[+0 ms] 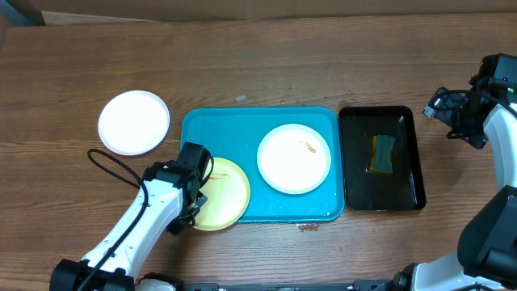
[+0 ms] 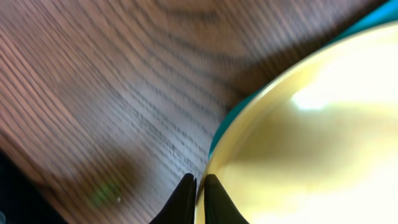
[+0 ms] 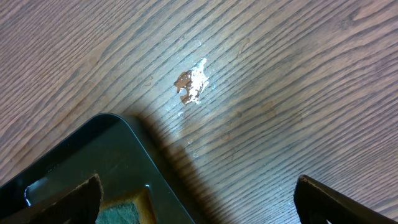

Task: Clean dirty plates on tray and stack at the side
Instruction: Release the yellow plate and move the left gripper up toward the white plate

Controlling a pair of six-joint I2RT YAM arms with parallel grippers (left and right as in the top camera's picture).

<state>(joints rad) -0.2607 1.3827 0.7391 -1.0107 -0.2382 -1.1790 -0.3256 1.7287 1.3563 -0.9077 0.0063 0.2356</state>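
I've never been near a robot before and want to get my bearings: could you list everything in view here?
table: one, brown wood, under everything
tray: one, turquoise, mid-table
left white plate: one, white, on the table left of the tray
right white plate: one, white with a small brown smear, on the tray
yellow-green plate: one, over the tray's front-left corner
black tray: one, right of the turquoise one
sponge: one, yellow and green, in the black tray
table smears: two, reddish-brown, one just in front of the tray, one beside the black tray's corner
left end effector: one, black, shut on the yellow-green plate's rim
right end effector: one, black, open, above the table beside the black tray
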